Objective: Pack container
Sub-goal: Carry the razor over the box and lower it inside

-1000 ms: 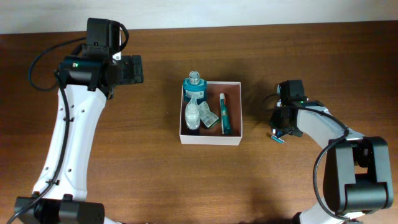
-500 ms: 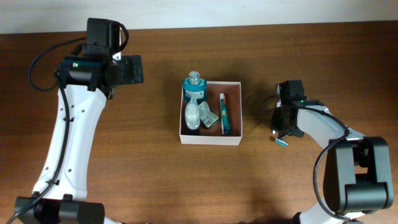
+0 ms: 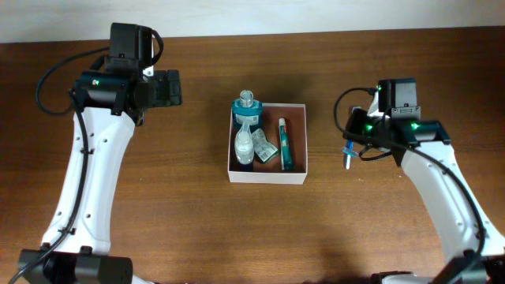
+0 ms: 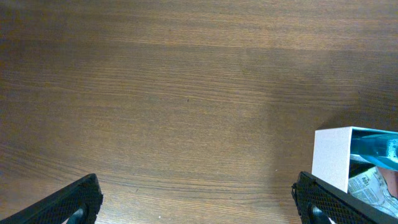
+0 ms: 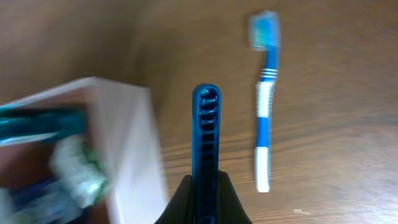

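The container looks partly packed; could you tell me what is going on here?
The right gripper is shut on a slim blue ribbed item just beside the container. A blue-and-white toothbrush lies loose on the table nearby. The container holds a bottle, a teal tube and a packet. The left gripper hangs open on the other side, holding nothing.

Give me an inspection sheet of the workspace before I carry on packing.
Surface: brown wood-grain table.
Job's things: container at centre, open-topped, holding a teal-labelled bottle, a long teal item and a sachet; toothbrush lying loose on the table outside it.
Clutter: nothing seen.
Grippers: left gripper jaws wide open, empty, over the table beside the container; right gripper shut on a slim blue handle.
Cables: black cable loops by each arm, apart from the container.
Surroundings: pale strip beyond the table's far edge.
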You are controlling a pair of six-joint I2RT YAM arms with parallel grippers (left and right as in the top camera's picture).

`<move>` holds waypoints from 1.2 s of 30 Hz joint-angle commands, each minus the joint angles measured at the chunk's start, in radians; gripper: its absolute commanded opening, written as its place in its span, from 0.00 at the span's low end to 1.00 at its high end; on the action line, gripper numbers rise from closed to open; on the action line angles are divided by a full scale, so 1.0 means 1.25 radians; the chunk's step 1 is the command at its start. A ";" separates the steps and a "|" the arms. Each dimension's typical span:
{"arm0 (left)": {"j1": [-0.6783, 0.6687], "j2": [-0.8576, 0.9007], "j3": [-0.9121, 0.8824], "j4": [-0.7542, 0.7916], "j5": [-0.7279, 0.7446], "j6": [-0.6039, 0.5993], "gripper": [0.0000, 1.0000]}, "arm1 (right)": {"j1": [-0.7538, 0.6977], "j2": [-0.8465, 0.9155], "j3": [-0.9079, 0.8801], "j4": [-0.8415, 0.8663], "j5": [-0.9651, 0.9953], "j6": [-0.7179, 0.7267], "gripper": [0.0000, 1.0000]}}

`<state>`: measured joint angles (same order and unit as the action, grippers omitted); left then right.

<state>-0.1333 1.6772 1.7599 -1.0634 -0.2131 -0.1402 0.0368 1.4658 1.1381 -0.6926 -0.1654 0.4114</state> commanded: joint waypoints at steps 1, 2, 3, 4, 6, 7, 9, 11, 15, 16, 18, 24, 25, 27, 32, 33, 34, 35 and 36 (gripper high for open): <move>0.001 -0.012 0.007 -0.001 0.000 -0.010 0.99 | 0.051 -0.009 0.007 0.013 -0.080 0.001 0.05; 0.001 -0.012 0.007 -0.001 0.000 -0.010 1.00 | 0.068 -0.006 0.007 0.020 -0.080 0.000 0.05; 0.001 -0.012 0.007 -0.001 0.000 -0.010 0.99 | 0.087 -0.003 0.007 0.029 -0.077 0.000 0.04; 0.001 -0.012 0.007 -0.001 0.000 -0.010 1.00 | 0.106 0.001 0.007 0.038 -0.073 0.000 0.04; 0.001 -0.012 0.007 -0.001 0.000 -0.010 0.99 | 0.146 0.006 0.007 0.060 -0.065 -0.009 0.04; 0.001 -0.012 0.007 -0.001 0.000 -0.010 0.99 | 0.165 0.009 0.007 0.070 -0.055 -0.009 0.04; 0.001 -0.012 0.007 -0.001 0.000 -0.010 0.99 | 0.197 0.013 0.007 0.083 -0.027 -0.009 0.04; 0.001 -0.012 0.007 -0.001 0.000 -0.010 0.99 | 0.230 0.017 0.007 0.089 0.008 -0.004 0.04; 0.001 -0.012 0.007 -0.001 0.000 -0.010 0.99 | 0.291 0.045 0.007 0.100 0.075 0.013 0.05; 0.001 -0.012 0.007 -0.001 0.000 -0.010 0.99 | 0.299 0.053 0.007 0.104 0.085 0.013 0.05; 0.001 -0.012 0.007 -0.001 0.000 -0.010 0.99 | 0.322 0.079 0.007 0.121 0.114 0.013 0.05; 0.001 -0.012 0.007 -0.001 0.000 -0.010 0.99 | 0.347 0.134 0.007 0.173 0.167 0.013 0.05; 0.001 -0.012 0.007 -0.001 0.000 -0.010 0.99 | 0.348 0.142 0.007 0.182 0.166 0.013 0.04; 0.001 -0.012 0.007 -0.001 0.000 -0.010 0.99 | 0.349 0.160 0.007 0.196 0.168 0.013 0.04; 0.001 -0.012 0.007 -0.001 0.000 -0.010 0.99 | 0.349 0.208 0.007 0.205 0.188 0.012 0.04; 0.001 -0.012 0.007 -0.001 0.000 -0.010 0.99 | 0.349 0.217 0.007 0.205 0.188 0.012 0.04; 0.001 -0.012 0.007 -0.001 0.000 -0.010 0.99 | 0.349 0.226 0.007 0.204 0.188 0.013 0.05; 0.001 -0.012 0.007 -0.001 0.000 -0.010 0.99 | 0.349 0.238 0.007 0.205 0.187 0.013 0.04; 0.001 -0.012 0.007 -0.001 0.000 -0.010 0.99 | 0.349 0.245 0.007 0.205 0.187 0.012 0.04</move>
<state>-0.1333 1.6772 1.7599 -1.0634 -0.2131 -0.1402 0.4622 1.7348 1.1381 -0.4400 0.0418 0.4191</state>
